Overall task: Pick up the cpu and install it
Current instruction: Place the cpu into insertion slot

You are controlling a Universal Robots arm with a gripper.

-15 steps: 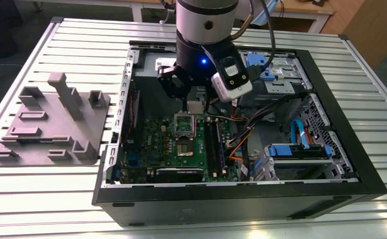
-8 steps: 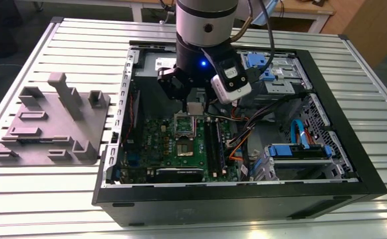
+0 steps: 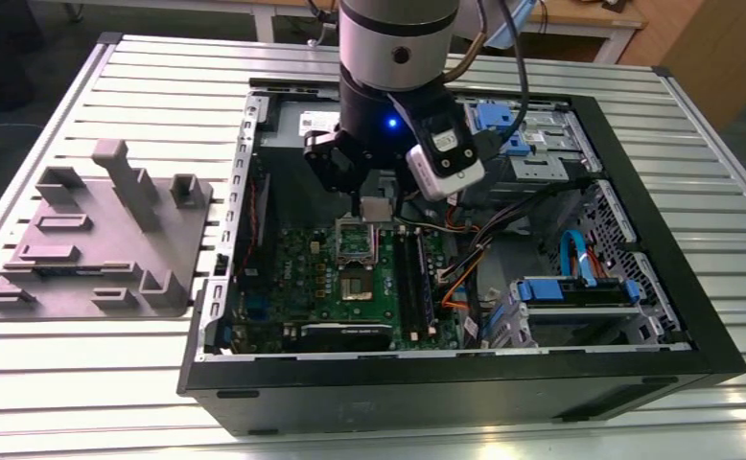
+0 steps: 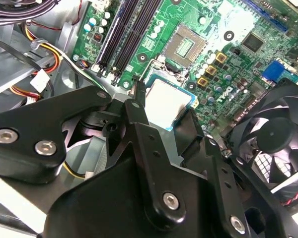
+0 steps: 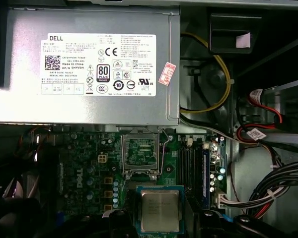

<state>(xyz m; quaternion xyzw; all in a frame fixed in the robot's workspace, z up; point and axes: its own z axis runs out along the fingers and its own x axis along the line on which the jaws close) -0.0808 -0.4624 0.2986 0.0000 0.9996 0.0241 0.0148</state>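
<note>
The cpu point(image 3: 376, 209) is a small silver-grey square chip with a thin pale rim. It hangs just above the green motherboard point(image 3: 309, 273) inside the open computer case. My gripper point(image 3: 375, 196) is shut on it, black fingers point(image 4: 138, 101) pressing on its opposite edges. In both wrist views the cpu point(image 4: 166, 103) point(image 5: 160, 210) sits between the fingers, a short way off the open socket point(image 4: 186, 44) point(image 5: 141, 153). The socket point(image 3: 351, 240) lies on the board just below and in front of the chip, its metal frame lifted.
A grey plastic tray point(image 3: 92, 240) with raised blocks lies on the slatted table at the exterior view's left. The power supply point(image 5: 89, 64), a black fan point(image 4: 273, 134), memory slots point(image 4: 129, 29), loose cables point(image 5: 268, 129) and blue drive bays point(image 3: 578, 287) crowd the case.
</note>
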